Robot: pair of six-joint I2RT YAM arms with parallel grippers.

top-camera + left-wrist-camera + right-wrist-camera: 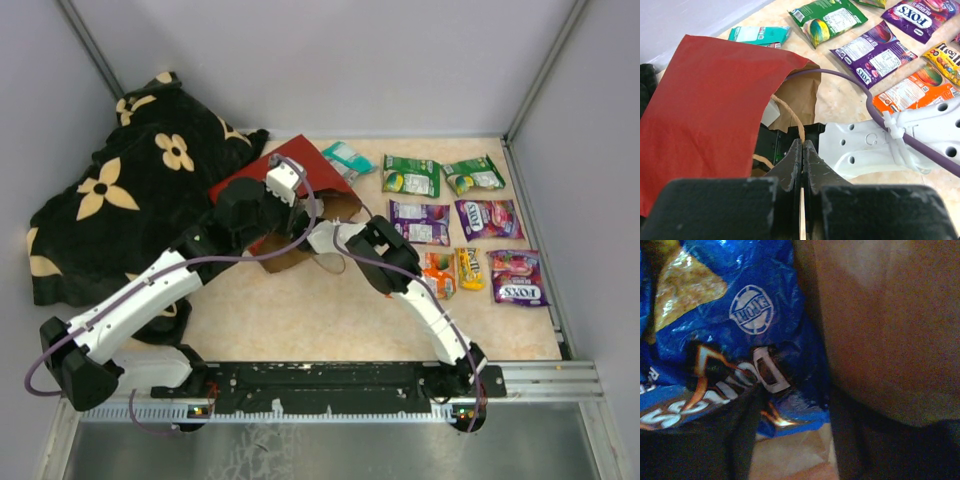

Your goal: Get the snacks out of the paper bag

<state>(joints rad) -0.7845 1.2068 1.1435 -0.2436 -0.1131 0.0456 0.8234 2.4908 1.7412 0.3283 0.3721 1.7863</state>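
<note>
The large, shiny blue Doritos bag (740, 315) lay inside the red paper gift bag (290, 162). In the right wrist view it filled the picture from 12 round to 9 o'clock, with the gift bag's brown kraft inner wall (890, 315) at 2 o'clock. My right gripper (797, 397) was reaching into the bag's mouth with its two dark fingers (735, 440) set wide apart. The Doritos bag's lower corner sat between them. I could not tell whether either finger touched it.

From overhead, the red paper gift bag lay on its side on the beige stone-patterned tabletop (300, 320), its mouth facing about 4 o'clock. My left gripper (802, 146) was pinched tight on the bag's thin brown cord handle (790, 116) at the edge of that mouth.

Other snacks lay flat on the table outside the bag. A teal packet (348, 158) rested just beside the bag at its 2 o'clock. Farther toward 3 o'clock, three rows were spread out:
- **Farthest row:** a green foil packet (411, 176) and a second green packet (474, 175).
- **Middle row:** a purple packet (420, 222) and a purple-pink FOX'S packet (488, 218).
- **Nearest row:** an orange packet (438, 272), partly hidden by my right arm, then a small yellow packet (469, 268) and a pink-red FOX'S packet (517, 276).

At the bag's 9 o'clock a black blanket with cream flower shapes (130, 200) was heaped against the wall, touching the bag's far end.
</note>
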